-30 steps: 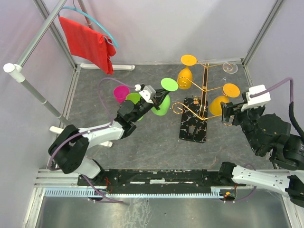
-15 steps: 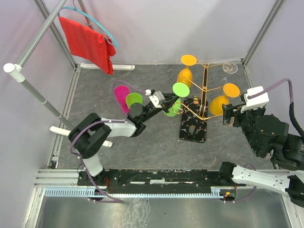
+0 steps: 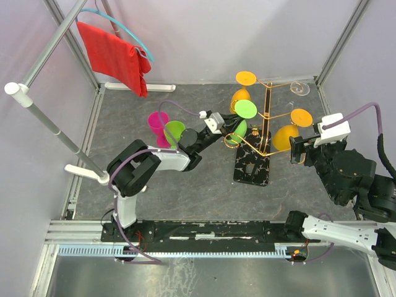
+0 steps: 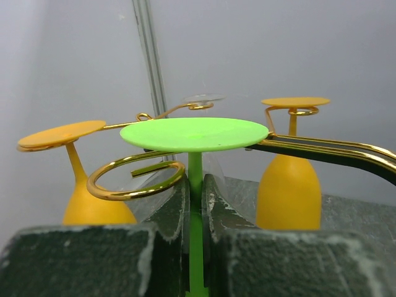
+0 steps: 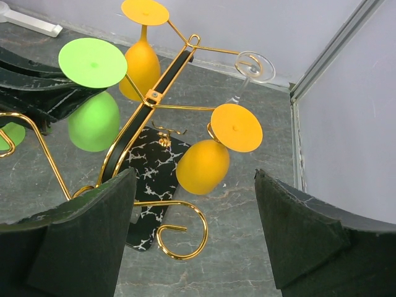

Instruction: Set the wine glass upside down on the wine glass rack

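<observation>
Green wine glass (image 3: 245, 109), upside down with its foot uppermost, is at centre frame in the overhead view, against the gold wine glass rack (image 3: 267, 117). Left pincer (image 4: 195, 192) is clamped tight on its stem. Right pincer (image 3: 296, 150), at the rack's right, gapes wide and holds nothing, near a hanging orange glass (image 3: 286, 137).

I see a red cloth (image 3: 114, 55) on a teal hanger (image 3: 128, 28), hung from the slanted rail (image 3: 52, 40) back left. On the grey table (image 3: 124, 179), 1 magenta cup (image 3: 156, 120) and 1 green cup (image 3: 175, 129) stand just beside each other. Farther right, 2 orange glasses (image 3: 286, 137) hang bowl-down, with 1 clear glass (image 3: 299, 88) behind.
</observation>
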